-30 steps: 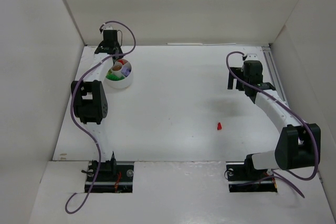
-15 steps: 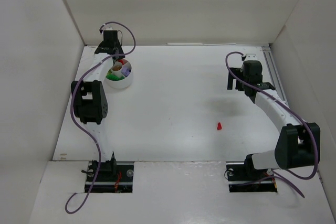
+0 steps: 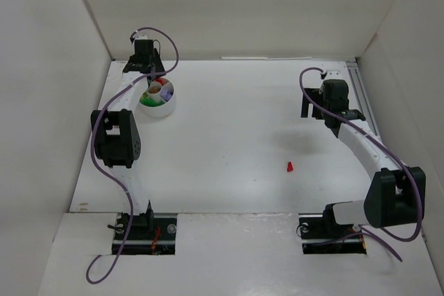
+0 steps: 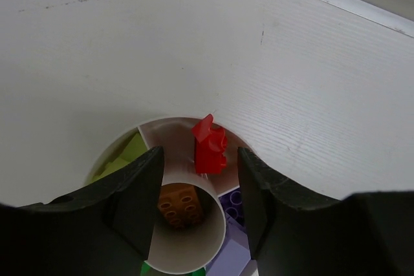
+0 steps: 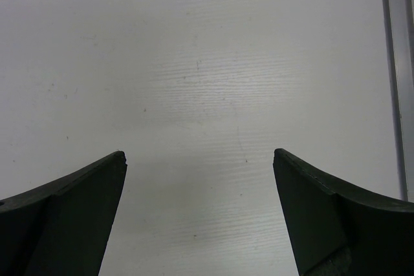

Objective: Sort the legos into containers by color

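Observation:
The round white dish (image 3: 166,109) stands at the far left of the table. My left gripper (image 3: 148,77) hovers over its far edge, open. In the left wrist view the gripper (image 4: 199,154) has its jaws apart above the dish (image 4: 168,123). A red brick (image 4: 209,145) lies in the far compartment, touching neither finger. An orange-brown brick (image 4: 180,203) sits in the central cup, with lime (image 4: 123,156), purple (image 4: 236,208) and green (image 4: 147,269) bricks around it. One red brick (image 3: 289,166) lies loose on the table. My right gripper (image 3: 312,109) is open and empty (image 5: 198,153), well behind that brick.
White walls enclose the table on the left, back and right. A metal rail (image 5: 394,63) runs along the table's right edge, close to my right gripper. Both arm bases sit at the near edge.
My left arm has shifted slightly left and back over the dish. The right arm has shifted slightly, and the loose red brick has not moved.

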### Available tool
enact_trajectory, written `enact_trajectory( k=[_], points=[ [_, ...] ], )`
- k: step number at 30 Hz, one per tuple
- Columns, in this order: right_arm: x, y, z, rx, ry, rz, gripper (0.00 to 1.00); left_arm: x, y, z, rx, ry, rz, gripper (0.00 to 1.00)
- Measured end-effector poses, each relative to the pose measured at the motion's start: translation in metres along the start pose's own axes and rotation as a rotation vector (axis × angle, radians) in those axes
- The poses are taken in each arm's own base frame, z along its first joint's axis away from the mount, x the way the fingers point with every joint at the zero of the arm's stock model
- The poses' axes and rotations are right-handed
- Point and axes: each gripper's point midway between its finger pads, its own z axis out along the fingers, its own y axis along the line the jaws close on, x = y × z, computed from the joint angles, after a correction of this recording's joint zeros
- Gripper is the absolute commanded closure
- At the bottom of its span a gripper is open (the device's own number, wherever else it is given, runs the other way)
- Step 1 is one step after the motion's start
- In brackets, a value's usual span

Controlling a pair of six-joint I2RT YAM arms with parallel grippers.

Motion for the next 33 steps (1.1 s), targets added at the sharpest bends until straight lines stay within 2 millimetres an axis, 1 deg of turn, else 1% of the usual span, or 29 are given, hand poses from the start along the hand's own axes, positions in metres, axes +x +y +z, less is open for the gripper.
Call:
enact_trajectory(
  k=[2, 6, 7, 10, 12, 14, 15, 19, 22, 23, 27, 33],
  points=[
    [-0.003, -0.001, -0.003, 0.002, -0.012, 0.003, 0.00, -0.002, -0.002, 0.000, 0.011, -0.008, 0.003, 0.58],
    [-0.008, -0.003, -0.008, 0.012, -0.031, 0.006, 0.00, 0.000, -0.005, 0.000, 0.030, 0.002, 0.011, 0.58],
    [-0.009, -0.004, -0.008, 0.015, -0.034, 0.007, 0.00, 0.000, -0.006, 0.000, 0.036, 0.004, 0.014, 0.59],
    [-0.010, -0.005, -0.009, 0.020, -0.036, 0.008, 0.00, 0.002, -0.007, 0.001, 0.040, 0.011, 0.020, 0.64],
    [-0.010, -0.006, -0.009, 0.023, -0.036, 0.008, 0.00, 0.001, -0.007, 0.003, 0.039, 0.011, 0.023, 0.64],
    [-0.010, -0.006, -0.009, 0.023, -0.036, 0.007, 0.00, 0.003, -0.007, 0.006, 0.036, 0.015, 0.025, 0.67],
    [-0.010, -0.006, -0.009, 0.023, -0.036, 0.007, 0.00, 0.003, -0.007, 0.009, 0.033, 0.017, 0.027, 0.71],
    [-0.009, -0.006, -0.009, 0.027, -0.036, 0.008, 0.00, 0.006, -0.006, 0.018, 0.020, 0.027, 0.032, 0.75],
    [-0.009, -0.007, -0.009, 0.032, -0.035, 0.007, 0.00, 0.011, -0.004, 0.024, 0.004, 0.040, 0.035, 0.83],
    [-0.009, -0.008, -0.009, 0.035, -0.035, 0.007, 0.00, 0.009, -0.003, 0.025, -0.004, 0.034, 0.034, 0.86],
    [-0.009, -0.009, -0.009, 0.039, -0.035, 0.007, 0.00, 0.006, 0.001, 0.025, -0.030, 0.025, 0.027, 0.92],
    [-0.009, -0.009, -0.009, 0.042, -0.035, 0.007, 0.00, 0.004, 0.006, 0.025, -0.056, 0.017, 0.014, 0.93]
  ],
)
